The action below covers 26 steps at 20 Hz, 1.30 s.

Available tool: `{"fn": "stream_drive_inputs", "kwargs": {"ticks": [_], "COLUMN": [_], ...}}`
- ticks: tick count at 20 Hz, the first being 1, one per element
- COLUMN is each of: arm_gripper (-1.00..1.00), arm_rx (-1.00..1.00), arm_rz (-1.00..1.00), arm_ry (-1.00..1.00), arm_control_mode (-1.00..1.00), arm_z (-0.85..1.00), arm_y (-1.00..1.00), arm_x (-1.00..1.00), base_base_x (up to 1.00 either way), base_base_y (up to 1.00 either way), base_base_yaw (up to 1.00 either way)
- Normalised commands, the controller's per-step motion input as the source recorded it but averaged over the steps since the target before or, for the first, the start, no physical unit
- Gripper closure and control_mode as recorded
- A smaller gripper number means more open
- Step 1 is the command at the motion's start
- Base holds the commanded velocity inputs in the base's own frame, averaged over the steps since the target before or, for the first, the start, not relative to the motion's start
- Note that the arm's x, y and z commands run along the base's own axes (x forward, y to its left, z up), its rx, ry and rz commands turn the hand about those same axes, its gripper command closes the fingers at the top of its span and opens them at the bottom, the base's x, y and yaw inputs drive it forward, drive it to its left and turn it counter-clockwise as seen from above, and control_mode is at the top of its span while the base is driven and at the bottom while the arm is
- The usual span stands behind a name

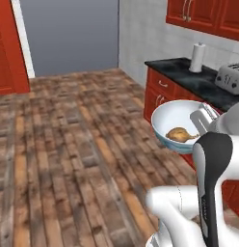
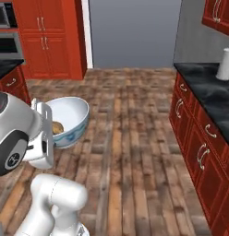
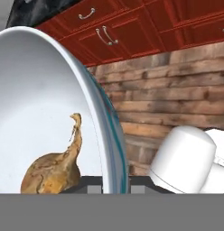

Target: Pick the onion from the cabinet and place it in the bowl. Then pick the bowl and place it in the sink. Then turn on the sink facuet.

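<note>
The white bowl (image 1: 170, 117) hangs in the air over the wooden floor, its opening facing up, in front of the low cupboards. My gripper (image 1: 204, 121) is shut on its rim. The golden-brown onion (image 1: 179, 134) lies inside against the lower wall, its stem tail pointing out. From the right base view the bowl (image 2: 74, 114) sits just ahead of the gripper (image 2: 46, 133), with the onion (image 2: 57, 127) peeking out beside the hand. In the hand view the bowl's rim (image 3: 101, 113) runs down between the gripper (image 3: 114, 186) tips, and the onion (image 3: 53, 171) rests low inside. The sink and sink facuet are out of view.
A black counter (image 1: 186, 76) over low red cupboards (image 2: 195, 138) runs along the right, carrying a paper towel roll (image 1: 198, 58) and a toaster (image 1: 231, 77). Tall red units with an oven (image 2: 6, 44) stand at the left. Wooden floor (image 1: 68, 144) stretches toward a grey doorway.
</note>
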Motion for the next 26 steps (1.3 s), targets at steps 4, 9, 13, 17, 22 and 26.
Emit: {"fn": "stream_drive_inputs", "kwargs": {"ticks": [4, 9, 13, 17, 22, 26], "arm_gripper": [1.0, 1.0, 1.0, 1.0, 1.0, 1.0], "arm_rx": [0.0, 0.0, 0.0, 0.0, 0.0, 0.0], "arm_rz": [0.0, 0.0, 0.0, 0.0, 0.0, 0.0], "arm_ry": [0.0, 0.0, 0.0, 0.0, 0.0, 0.0], "arm_control_mode": [1.0, 1.0, 1.0, 1.0, 1.0, 1.0], "arm_z": [0.0, 0.0, 0.0, 0.0, 0.0, 0.0], "arm_y": [0.0, 0.0, 0.0, 0.0, 0.0, 0.0], "arm_x": [0.0, 0.0, 0.0, 0.0, 0.0, 0.0], "base_base_x": [1.0, 0.97, 0.78, 0.38, 0.42, 0.65], "base_base_y": [0.6, 0.37, 0.2, 0.2, 0.29, 0.18], "base_base_yaw": [0.55, 0.64, 0.71, 0.76, 0.79, 0.77]}}
